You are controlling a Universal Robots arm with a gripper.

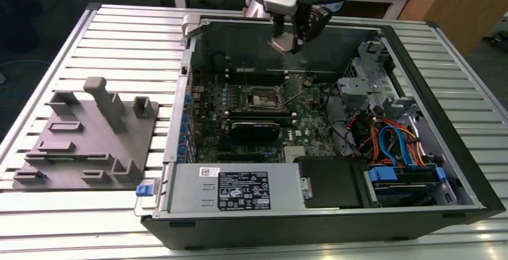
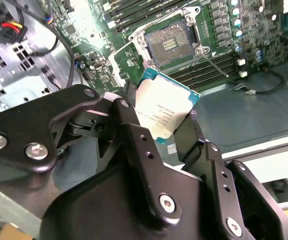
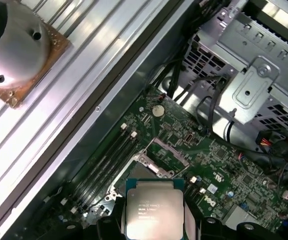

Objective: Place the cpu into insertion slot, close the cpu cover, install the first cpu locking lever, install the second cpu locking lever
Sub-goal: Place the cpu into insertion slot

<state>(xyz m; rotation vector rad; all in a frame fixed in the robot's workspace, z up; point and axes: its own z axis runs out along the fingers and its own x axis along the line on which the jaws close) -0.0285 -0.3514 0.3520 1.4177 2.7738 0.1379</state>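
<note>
The cpu (image 2: 166, 102) is being pinched by its edges in the gripper (image 2: 161, 117), above the insertion slot (image 2: 171, 44). Judged best, it is being kept level but turned at a clear angle to that slot.

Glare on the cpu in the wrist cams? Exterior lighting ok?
Second wrist view: the silver-grey square cpu, held in the hand, is washed pale; glare whitens the green circuit board. First wrist view: cpu shines mildly. Exterior view: even light, black case shaded inside.
</note>
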